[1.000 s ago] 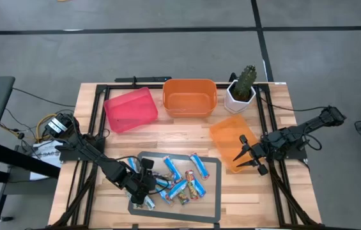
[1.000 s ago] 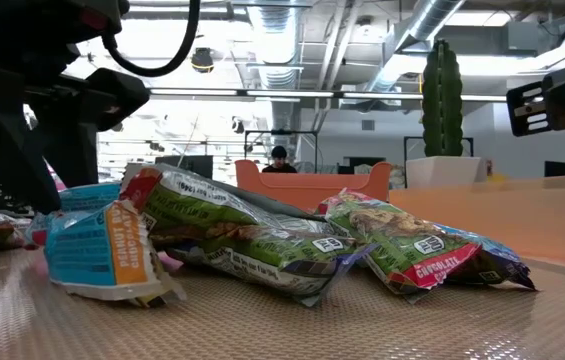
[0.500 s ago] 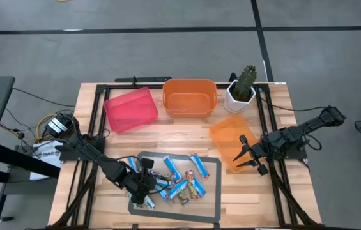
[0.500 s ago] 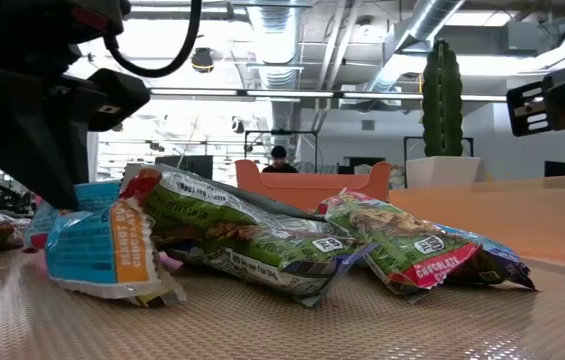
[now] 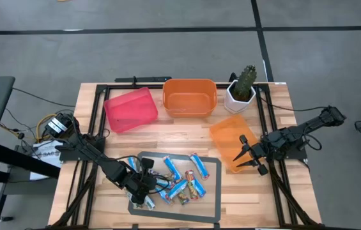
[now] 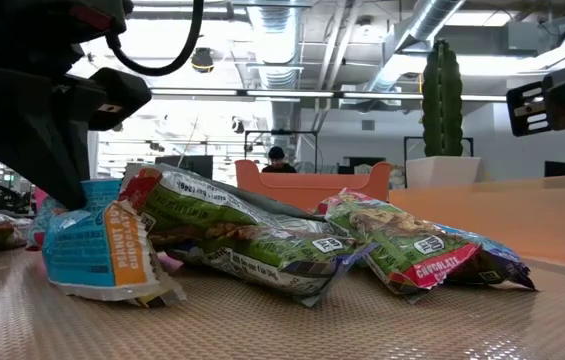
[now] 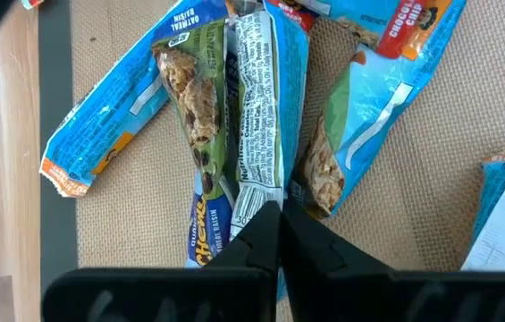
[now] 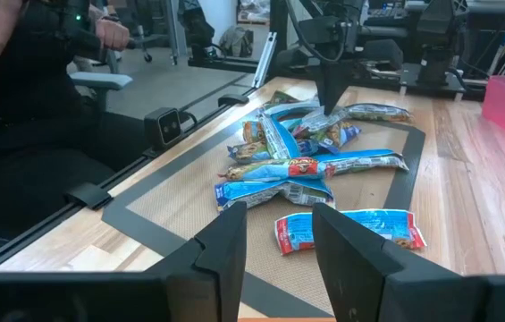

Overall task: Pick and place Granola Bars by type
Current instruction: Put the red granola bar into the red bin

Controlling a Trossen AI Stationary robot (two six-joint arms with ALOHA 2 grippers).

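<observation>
Granola Bars (image 5: 181,183) heaped on grey mat (image 5: 212,167) at worktop's (image 5: 180,131) front. Left gripper (image 7: 279,234) down among them, fingers pinched together on a blue wrapper's edge. Right gripper (image 8: 279,234) released, hovering over orange lid (image 5: 228,140).

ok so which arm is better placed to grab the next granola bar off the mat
The left. Its tool is down over the granola bars on the mat, fingers closed together on a blue wrapper's edge. The right tool waits open over the flat orange bin, away from the pile.
</observation>
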